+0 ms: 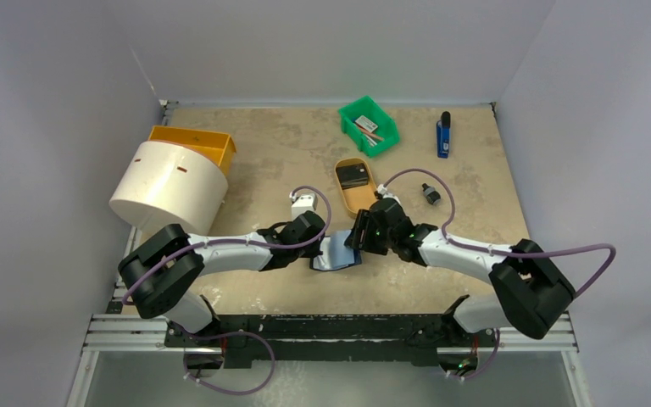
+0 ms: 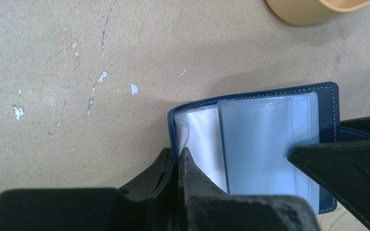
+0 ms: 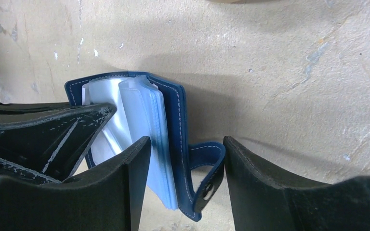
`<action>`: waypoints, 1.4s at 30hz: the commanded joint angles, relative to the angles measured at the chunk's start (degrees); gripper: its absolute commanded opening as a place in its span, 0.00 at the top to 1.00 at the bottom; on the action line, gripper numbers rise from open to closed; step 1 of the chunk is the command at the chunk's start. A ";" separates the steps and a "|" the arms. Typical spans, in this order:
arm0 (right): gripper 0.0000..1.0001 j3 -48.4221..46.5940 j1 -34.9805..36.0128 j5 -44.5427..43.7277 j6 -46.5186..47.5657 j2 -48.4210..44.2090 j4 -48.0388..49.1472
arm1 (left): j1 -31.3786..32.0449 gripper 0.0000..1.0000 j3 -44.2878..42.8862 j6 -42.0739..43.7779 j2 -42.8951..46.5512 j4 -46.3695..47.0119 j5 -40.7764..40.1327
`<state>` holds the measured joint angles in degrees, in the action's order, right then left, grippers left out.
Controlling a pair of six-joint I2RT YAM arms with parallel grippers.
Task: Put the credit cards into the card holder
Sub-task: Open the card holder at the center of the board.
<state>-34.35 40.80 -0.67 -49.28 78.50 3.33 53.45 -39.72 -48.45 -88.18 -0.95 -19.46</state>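
Basically at the hold-it-open stage, no card in hand yet. Pinching the card holder [image 2: 265, 144] by its left cover with the left fingers [image 2: 195, 180] clamped shut; straddling the other cover and snap tab [image 3: 207, 166] with the right fingers [image 3: 135, 187] spread, gripping nothing. Sits on the worktop [image 1: 263, 161] between both arms. Navy outside, clear sleeves [image 3: 144, 110] fanned up. Next probably calls for fetching a card.

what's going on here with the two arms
Both arms are working on the open card holder between them. The left hand is pinched shut on the edge of one cover. The right hand is open, straddling the other cover and its snap tab. Neither hand has a card. A dark item lies in the tan tray beyond.
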 commanded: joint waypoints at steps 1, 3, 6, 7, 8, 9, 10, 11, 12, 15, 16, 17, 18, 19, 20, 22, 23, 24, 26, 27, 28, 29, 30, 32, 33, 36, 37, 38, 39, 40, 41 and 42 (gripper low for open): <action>0.40 0.53 -0.32 -2.84 -1.13 -2.22 -1.10 | 0.43 1.00 0.77 0.67 -0.93 -0.63 0.48; 0.40 0.53 -0.52 -2.93 -0.93 -2.30 -1.46 | 0.44 1.00 0.78 0.72 -0.94 -0.63 0.48; 0.40 0.64 -0.63 -2.65 -0.83 -2.04 -1.43 | 0.47 1.00 0.79 0.74 -0.94 -0.63 0.40; 0.41 0.63 -0.63 -2.62 -0.74 -1.90 -1.48 | 0.43 1.00 0.77 0.75 -0.91 -0.63 0.39; 0.41 0.65 -0.67 -2.50 -0.69 -1.79 -1.44 | 0.46 1.00 0.79 0.75 -0.89 -0.63 0.39; 0.41 0.69 -0.67 -2.42 -0.73 -1.75 -1.53 | 0.43 1.00 0.79 0.72 -0.91 -0.63 0.39; 0.41 0.88 -0.68 -2.49 -0.85 -1.88 -1.47 | 0.47 1.00 0.78 0.73 -0.89 -0.63 0.39; 0.41 1.19 -0.65 -2.55 -0.88 -2.09 -1.34 | 0.48 1.00 0.79 0.73 -0.88 -0.63 0.39; 0.41 1.43 -0.65 -2.65 -0.89 -2.38 -1.30 | 0.43 1.00 0.79 0.68 -0.87 -0.63 0.39; 0.40 1.61 -0.71 -2.54 -0.62 -2.96 -1.21 | 0.48 1.00 0.88 0.71 -0.94 -0.63 0.39; 0.40 1.59 -0.71 -2.38 -0.44 -2.95 -1.29 | 0.43 1.00 0.86 0.74 -0.94 -0.68 0.39; 0.40 1.55 -0.71 -2.18 -0.22 -2.85 -1.20 | 0.43 1.00 0.78 0.78 -0.94 -0.64 0.39; 0.40 1.39 -0.64 -1.78 -0.01 -2.58 -1.09 | 0.43 1.00 0.68 0.79 -0.94 -0.63 0.39; 0.40 1.22 -0.63 -1.23 0.36 -2.18 -1.05 | 0.44 1.00 0.70 0.74 -0.94 -0.59 0.39; 0.41 0.79 -0.63 -0.55 0.74 -1.44 -1.04 | 0.43 1.00 0.64 0.72 -0.92 -0.55 0.46; 0.41 -0.09 -0.64 0.04 1.25 0.30 -1.10 | 0.43 1.00 0.55 0.79 -0.94 -0.54 0.56; 0.41 -0.37 -0.64 -0.14 1.55 1.08 -0.76 | 0.38 1.00 0.51 0.80 -0.93 -0.54 0.57; 0.41 -0.71 -0.68 -0.42 1.90 1.86 -0.19 | 0.42 1.00 0.52 0.76 -0.88 -0.54 0.57; 0.42 -1.46 -0.70 0.40 3.47 3.41 1.11 | 0.43 1.00 0.44 0.80 -0.85 -0.50 0.57; 0.42 -1.72 -0.69 1.14 3.75 4.17 1.61 | 0.48 1.00 0.49 0.78 -0.73 -0.52 0.61; 0.43 -2.12 -0.67 2.10 3.83 5.01 1.93 | 0.45 1.00 0.47 0.76 -0.76 -0.43 0.65; 0.43 -2.33 -0.59 2.76 3.96 5.63 2.27 | 0.48 1.00 0.45 0.80 -0.77 -0.38 0.65; 0.43 -2.61 -0.58 3.16 4.05 6.03 2.55 | 0.45 1.00 0.51 0.82 -0.81 -0.37 0.65; 0.43 -3.10 -0.48 3.85 4.44 6.58 2.93 | 0.43 1.00 0.60 0.81 -0.68 -0.29 0.66; 0.43 -3.42 -0.41 4.17 4.76 6.96 2.82 | 0.44 1.00 0.67 0.78 -0.68 -0.28 0.66; 0.43 -4.29 0.05 4.81 5.35 8.07 2.71 | 0.43 1.00 0.52 0.86 -0.74 -0.04 0.82; 0.44 -4.36 0.26 5.12 5.42 8.34 2.95 | 0.45 1.00 0.48 0.87 -0.76 0.03 0.87; 0.44 -4.58 0.57 5.34 5.51 8.64 3.02 | 0.40 1.00 0.38 0.86 -0.76 0.07 0.91; 0.44 -4.87 0.86 5.56 5.67 9.06 3.00 | 0.42 1.00 0.27 0.89 -0.82 0.07 1.06; 0.45 -5.19 1.13 5.69 5.80 9.45 2.93 | 0.46 1.00 0.20 0.90 -0.91 0.07 1.17; 0.45 -5.46 1.46 5.87 5.81 9.91 3.02 | 0.47 1.00 0.03 0.91 -1.00 0.07 1.14; 0.47 -5.51 1.54 6.05 5.83 10.18 3.14 | 0.43 1.00 -0.19 0.92 -1.10 0.07 1.25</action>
<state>-38.20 40.99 3.68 -44.86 86.70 6.81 53.45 -39.72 -48.42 -88.18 -0.89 -19.40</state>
